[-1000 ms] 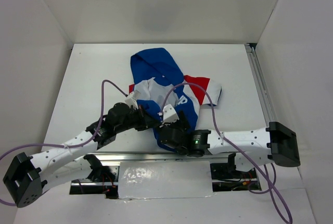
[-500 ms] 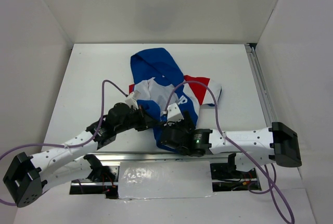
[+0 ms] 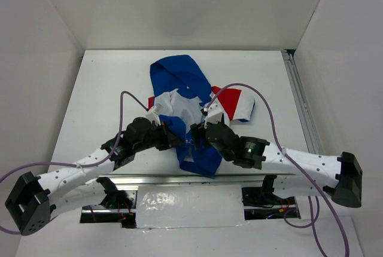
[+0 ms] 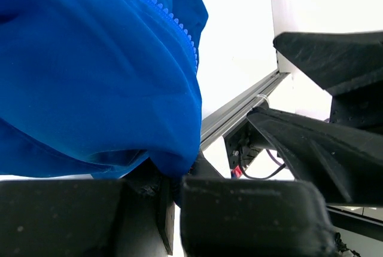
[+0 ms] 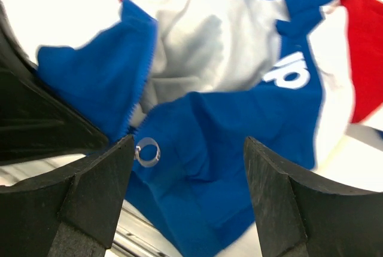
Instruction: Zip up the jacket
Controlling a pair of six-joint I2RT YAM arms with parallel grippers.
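Note:
The jacket (image 3: 179,77) lies open mid-table, with its blue hood at the back, pale lining (image 3: 179,106) in the middle and a red-and-white sleeve (image 3: 236,103) to the right. One blue front panel (image 3: 201,156) drapes toward the table's front edge. My left gripper (image 3: 174,141) is shut on the edge of the other blue panel (image 4: 96,72), just below its zipper teeth (image 4: 161,15). My right gripper (image 5: 188,176) hovers open over the blue panel (image 5: 227,143). A small silver zipper-pull ring (image 5: 147,151) hangs close to its left finger (image 5: 90,191). White lettering (image 5: 287,69) shows on the chest.
A metal rail (image 3: 149,179) runs along the table's front edge and another rail (image 3: 299,101) along the right side. White walls enclose the table on three sides. Purple cables (image 3: 122,107) loop above both arms. The right arm's black wrist (image 4: 323,143) sits close beside my left gripper.
The right arm has stretched out, its wrist moving back and right, which uncovers the draped blue panel. Its jaws have narrowed a little. The left gripper has kept its hold in place.

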